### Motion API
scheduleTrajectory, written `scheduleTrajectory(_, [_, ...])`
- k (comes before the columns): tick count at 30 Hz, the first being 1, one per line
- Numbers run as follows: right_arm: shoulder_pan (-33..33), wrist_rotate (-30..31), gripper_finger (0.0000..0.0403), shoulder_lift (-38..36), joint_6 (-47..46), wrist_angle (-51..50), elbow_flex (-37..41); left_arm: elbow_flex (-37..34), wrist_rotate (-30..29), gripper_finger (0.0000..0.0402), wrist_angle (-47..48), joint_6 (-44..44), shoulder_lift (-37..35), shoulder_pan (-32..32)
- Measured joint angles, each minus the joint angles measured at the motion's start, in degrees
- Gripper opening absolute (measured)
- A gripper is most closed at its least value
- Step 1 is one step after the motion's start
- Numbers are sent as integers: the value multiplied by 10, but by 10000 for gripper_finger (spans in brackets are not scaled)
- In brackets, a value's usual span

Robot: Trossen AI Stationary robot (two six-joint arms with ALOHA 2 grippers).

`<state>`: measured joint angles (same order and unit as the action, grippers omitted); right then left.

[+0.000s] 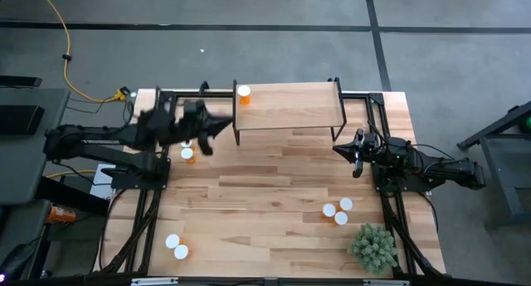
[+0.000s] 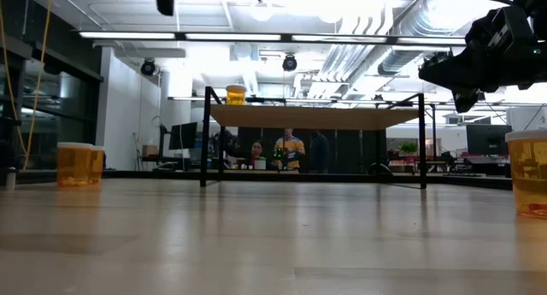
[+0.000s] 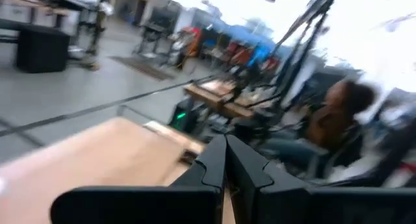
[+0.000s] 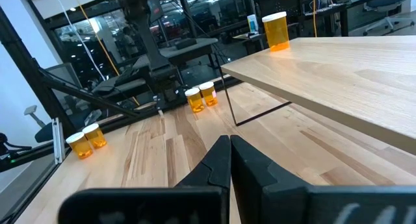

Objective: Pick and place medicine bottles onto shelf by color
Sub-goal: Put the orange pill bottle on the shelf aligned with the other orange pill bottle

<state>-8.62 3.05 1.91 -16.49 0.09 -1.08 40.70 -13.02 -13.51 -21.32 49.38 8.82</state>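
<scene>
No brand, label or writing legible on any bottle or on the rig.

Left gripper [image 1: 222, 125]: fingers pressed together, holding nothing, reaching across the far left of the table toward the low light-wood shelf on thin black legs [image 1: 290, 106]; its tip lies just off the shelf's left end. Arm blurred in the high view.

Right gripper [image 1: 339, 148]: fingers pressed together, empty, just in front of the shelf's right leg, pointing left.

One small orange translucent pill bottle with a white cap [image 1: 244, 93] stands upright on the shelf's far left corner. Two more [image 1: 187, 152] sit on the table beneath the left arm. A pair [image 1: 176, 247] stands at the near left; three [image 1: 337, 210] cluster near right, beside a green bushy plant [image 1: 374, 246].

Low view shows people [image 2: 289, 150] in the room behind the shelf. Left wrist view shows a seated person [image 3: 335, 120], blurred.
</scene>
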Motion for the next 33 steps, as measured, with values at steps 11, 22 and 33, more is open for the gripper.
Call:
scheduleTrajectory(11, [0, 31, 0, 0, -121, 162, 1, -56, 14, 0, 2, 75, -59, -134])
scheduleTrajectory(22, [1, -33, 0, 123, -120, 287, -133, -56, -31, 0, 100, 111, -177, -118])
scheduleTrajectory(33, [103, 9, 0, 443, -17, -366, -574, -56, -26, 0, 108, 108, -205, -112])
